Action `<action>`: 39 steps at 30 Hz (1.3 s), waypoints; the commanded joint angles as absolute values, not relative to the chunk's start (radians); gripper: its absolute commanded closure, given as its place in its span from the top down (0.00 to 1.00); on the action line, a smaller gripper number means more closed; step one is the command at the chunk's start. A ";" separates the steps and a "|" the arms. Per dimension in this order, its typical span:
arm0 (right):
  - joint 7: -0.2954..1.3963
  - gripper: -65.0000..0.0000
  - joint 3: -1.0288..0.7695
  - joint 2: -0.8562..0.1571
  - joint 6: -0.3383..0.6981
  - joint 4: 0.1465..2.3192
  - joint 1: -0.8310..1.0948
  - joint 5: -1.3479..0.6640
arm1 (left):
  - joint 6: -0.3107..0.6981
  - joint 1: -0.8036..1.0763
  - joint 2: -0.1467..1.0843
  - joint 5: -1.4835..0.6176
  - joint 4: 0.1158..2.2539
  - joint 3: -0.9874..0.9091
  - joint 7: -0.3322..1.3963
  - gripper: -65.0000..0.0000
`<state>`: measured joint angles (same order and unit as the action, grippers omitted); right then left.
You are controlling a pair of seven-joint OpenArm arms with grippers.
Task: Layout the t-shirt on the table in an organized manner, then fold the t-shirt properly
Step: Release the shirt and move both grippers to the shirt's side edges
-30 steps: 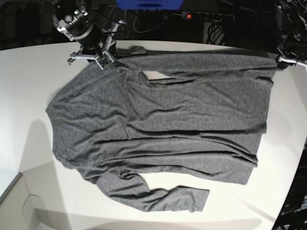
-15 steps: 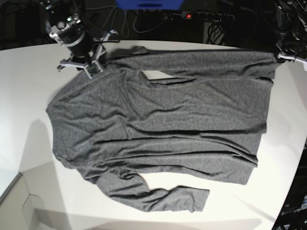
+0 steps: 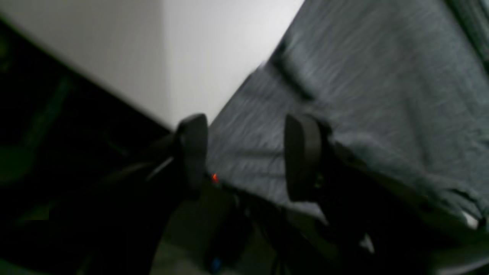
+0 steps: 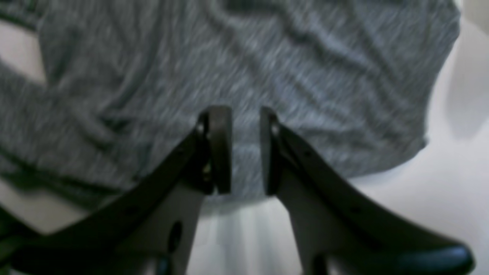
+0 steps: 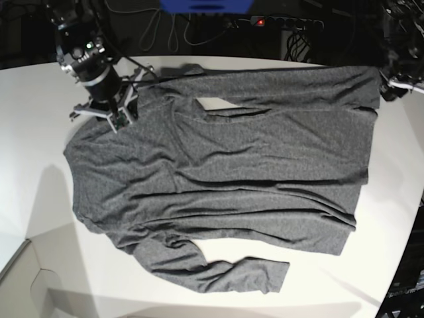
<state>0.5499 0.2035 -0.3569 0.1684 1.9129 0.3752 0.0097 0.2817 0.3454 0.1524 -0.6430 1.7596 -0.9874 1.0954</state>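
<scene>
While the t-shirt (image 5: 218, 179) lies spread across the bench (image 5: 40, 99), body roughly flat, its long axis runs 9 to 3 o'clock in the base view. One sleeve stretches along the 12 o'clock edge; the other trails toward 6 o'clock, bent at the cuff.

Right end effector (image 5: 106, 114): at the shirt's 10 o'clock corner, by the shoulder. Wrist view shows its jaws parted by a narrow gap with nothing between them, cloth just ahead and below. Released.

Left end effector (image 3: 244, 156): at the 2 o'clock corner, by the hem end, near the bench edge. Jaws stand apart, fabric seen beyond the gap, not pinched. Released, as far as the blurred wrist view shows.

Judgement: layout looks nearly done; some wrinkles across the body, 6 o'clock sleeve untidy. Shirt lies toward 6 o'clock from both end effectors. Right arm is nearer the shoulder and collar, left nearer the hem. A fold would likely turn on that long axis.
</scene>
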 commanded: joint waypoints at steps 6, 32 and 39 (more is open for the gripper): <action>0.529 0.21 0.199 -0.366 0.171 1.836 0.268 0.004 | 0.285 0.305 0.168 -0.656 1.871 -0.995 1.081 0.48; 0.173 0.00 0.137 -0.300 0.435 0.481 -0.743 0.004 | 0.277 -0.142 0.156 -0.332 1.274 -0.742 0.921 0.48; 0.008 0.00 0.139 -0.289 0.401 0.305 -0.746 0.004 | 0.278 -0.125 0.205 -0.338 1.193 -0.743 0.874 0.48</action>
